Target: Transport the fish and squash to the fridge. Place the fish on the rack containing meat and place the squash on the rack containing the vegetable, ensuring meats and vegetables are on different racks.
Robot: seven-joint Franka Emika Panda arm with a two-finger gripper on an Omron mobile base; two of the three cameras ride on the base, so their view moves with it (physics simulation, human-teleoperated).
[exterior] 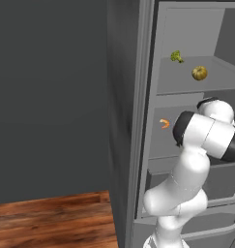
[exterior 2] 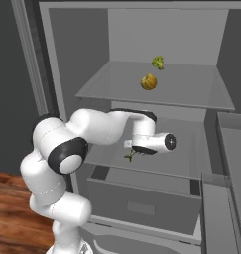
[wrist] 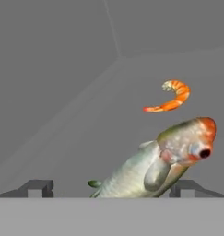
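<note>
fish (wrist: 155, 168) tilted head-up between the two spread finger tips, tail low near the hand (wrist: 111, 189), red-tinged snout pointing toward the shrimp (wrist: 171, 97). seen from the right base camera as a thin green sliver (exterior 2: 130, 156) hanging just under the wrist, over the middle shelf (exterior 2: 181, 163). cannot tell whether the belly already touches that shelf or hangs just clear of it. hand wide open, tips well apart on either side of the body, apparently gripping nothing.

shrimp (exterior: 164, 123) lying on the same middle shelf, beyond the fish and near it, so the right rack for meat. squash (exterior 2: 149, 82) sitting on the upper shelf (exterior: 186, 82) beside the broccoli (exterior 2: 158, 62), apart from it; that half looks done.

probably the release of the fish, with only the retreat left.

risks from here:
- a fish leaning this steeply could topple or roll on landing, toward the shelf's front lip and down onto the drawer (exterior 2: 142, 198) below.
- a tip snagging the body on withdrawal, dragging it forward off the shelf; a straight pull back along the hand's axis avoids that.
- a bump against the shrimp if the fish slides forward; harmless for sorting, same rack.
- elbow and forearm close to the fridge (exterior: 138, 121) frame; a wide swing out could clip the upper shelf's edge and jolt the squash.
</note>
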